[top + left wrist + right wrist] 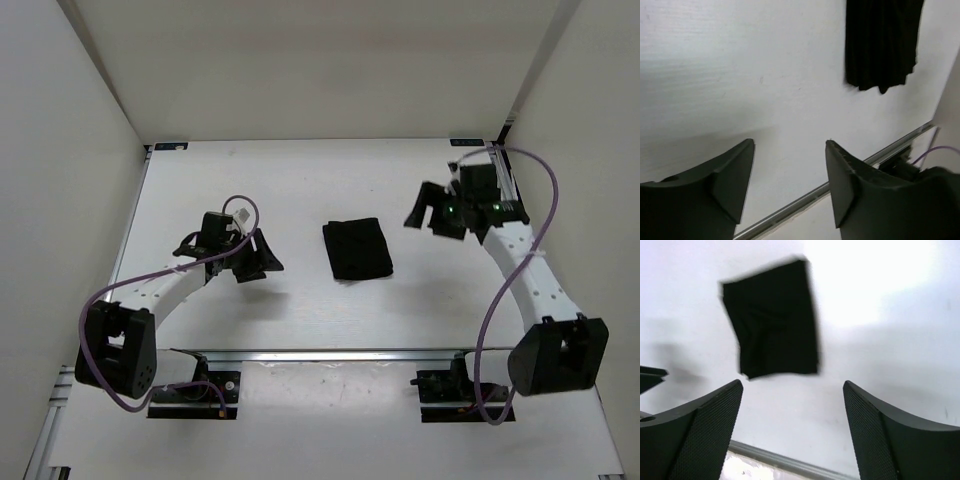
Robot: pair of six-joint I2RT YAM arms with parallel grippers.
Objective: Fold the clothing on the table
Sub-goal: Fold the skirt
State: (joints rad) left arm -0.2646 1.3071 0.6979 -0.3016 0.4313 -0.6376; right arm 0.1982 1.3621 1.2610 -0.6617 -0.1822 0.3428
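Observation:
The clothing (357, 248) lies as a small black folded rectangle in the middle of the white table (300, 180). It also shows at the top right of the left wrist view as the clothing (883, 42) and at the upper left of the right wrist view as the clothing (772, 320). My left gripper (258, 258) stands open to the left of it, apart from it, with nothing between its fingers (735, 175). My right gripper (430, 212) hangs open to the right of the clothing, well clear of it and empty.
A metal rail (330, 354) runs along the table's near edge, with both arm bases in front of it. White walls (60, 150) close in the left, back and right sides. Purple cables (545, 200) loop off both arms.

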